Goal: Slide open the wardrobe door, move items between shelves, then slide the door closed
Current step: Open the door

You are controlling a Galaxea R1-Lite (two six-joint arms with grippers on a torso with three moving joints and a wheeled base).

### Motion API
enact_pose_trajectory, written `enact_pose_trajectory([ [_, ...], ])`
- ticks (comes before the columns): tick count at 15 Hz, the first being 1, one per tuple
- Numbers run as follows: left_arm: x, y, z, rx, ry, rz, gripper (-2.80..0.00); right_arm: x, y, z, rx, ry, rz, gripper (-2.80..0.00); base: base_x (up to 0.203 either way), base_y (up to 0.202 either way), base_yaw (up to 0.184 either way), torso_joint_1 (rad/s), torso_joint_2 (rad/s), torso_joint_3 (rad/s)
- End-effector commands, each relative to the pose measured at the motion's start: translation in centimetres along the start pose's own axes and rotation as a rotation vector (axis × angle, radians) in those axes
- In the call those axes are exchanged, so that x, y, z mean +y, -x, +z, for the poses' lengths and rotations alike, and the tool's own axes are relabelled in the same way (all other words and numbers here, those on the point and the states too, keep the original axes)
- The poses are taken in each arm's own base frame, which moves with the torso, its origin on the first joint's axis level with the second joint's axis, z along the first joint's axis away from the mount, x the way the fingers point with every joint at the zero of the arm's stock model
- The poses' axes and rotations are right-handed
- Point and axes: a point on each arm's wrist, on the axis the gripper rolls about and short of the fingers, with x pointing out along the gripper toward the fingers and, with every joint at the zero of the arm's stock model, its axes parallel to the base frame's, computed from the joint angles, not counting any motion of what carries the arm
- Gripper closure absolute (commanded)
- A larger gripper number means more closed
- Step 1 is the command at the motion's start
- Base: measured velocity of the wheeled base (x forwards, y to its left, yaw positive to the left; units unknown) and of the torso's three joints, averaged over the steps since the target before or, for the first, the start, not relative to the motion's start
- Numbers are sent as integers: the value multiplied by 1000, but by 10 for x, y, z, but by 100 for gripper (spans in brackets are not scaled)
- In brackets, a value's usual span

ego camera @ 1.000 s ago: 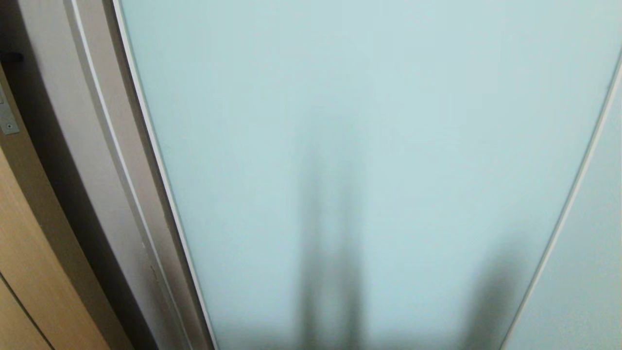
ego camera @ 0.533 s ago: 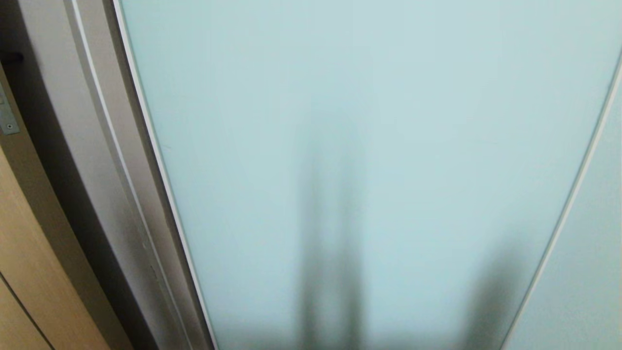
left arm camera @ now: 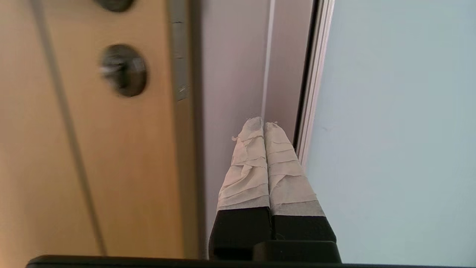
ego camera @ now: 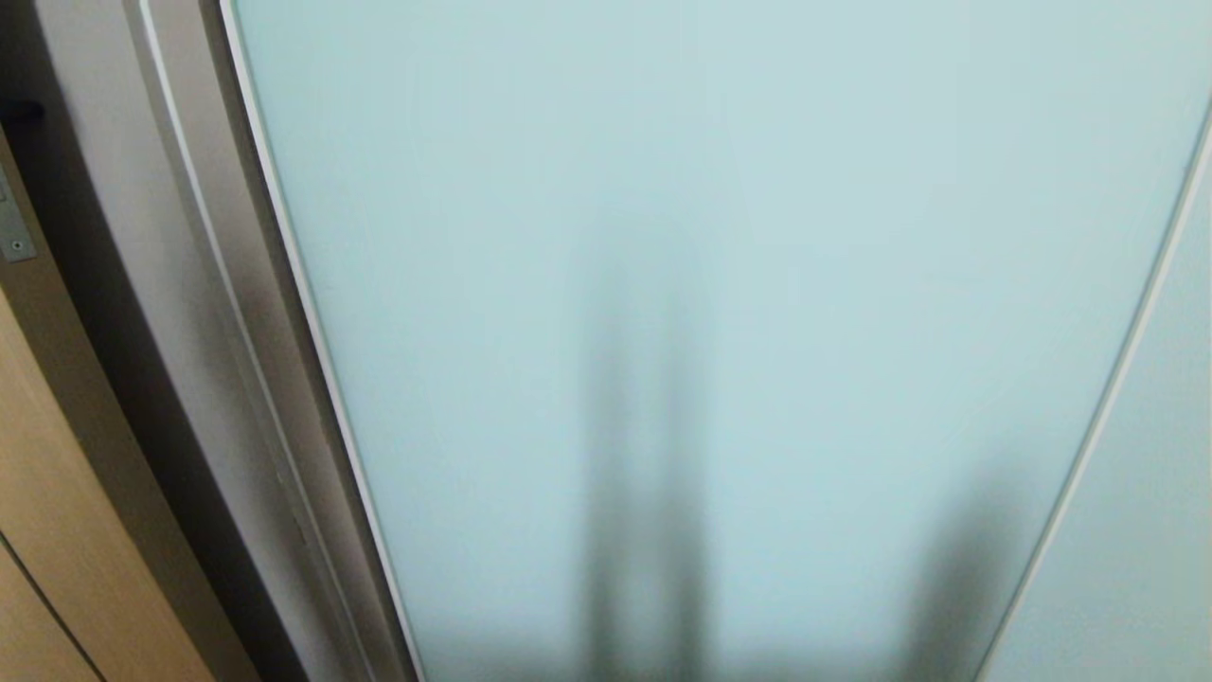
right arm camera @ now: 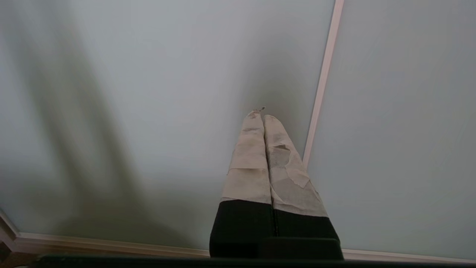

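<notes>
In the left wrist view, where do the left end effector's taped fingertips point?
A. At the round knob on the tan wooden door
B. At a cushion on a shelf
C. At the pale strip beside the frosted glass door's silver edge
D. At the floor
C: the left end effector, shut, points at the pale strip just beside the frosted glass door.

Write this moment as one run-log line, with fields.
door: sliding wardrobe door closed | left gripper: shut, empty, at door's frame edge | right gripper: shut, empty, facing glass

Tan wood door point(left arm camera: 93, 149) at far left w/ a dark round knob point(left arm camera: 124, 70), blurred, & a metal latch plate point(ego camera: 13, 232) on its edge. Grey frame point(ego camera: 180, 313) stands just beside it.
</notes>
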Motion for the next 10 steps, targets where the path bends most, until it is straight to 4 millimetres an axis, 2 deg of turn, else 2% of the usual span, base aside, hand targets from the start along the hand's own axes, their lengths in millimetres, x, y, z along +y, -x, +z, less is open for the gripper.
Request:
enact_pose_trajectory([
  [1,-10,-42,-10,74,-8,1,0,0,0,0,-2,0,0,0,0,0,0,0,0,0],
  [4,-16,-63,-22,79,-6,-10,0,0,0,0,-1,0,0,0,0,0,0,0,0,0],
  [10,-25,-93,-39,106,-9,-78,0,0,0,0,-1,0,0,0,0,0,0,0,0,0],
])
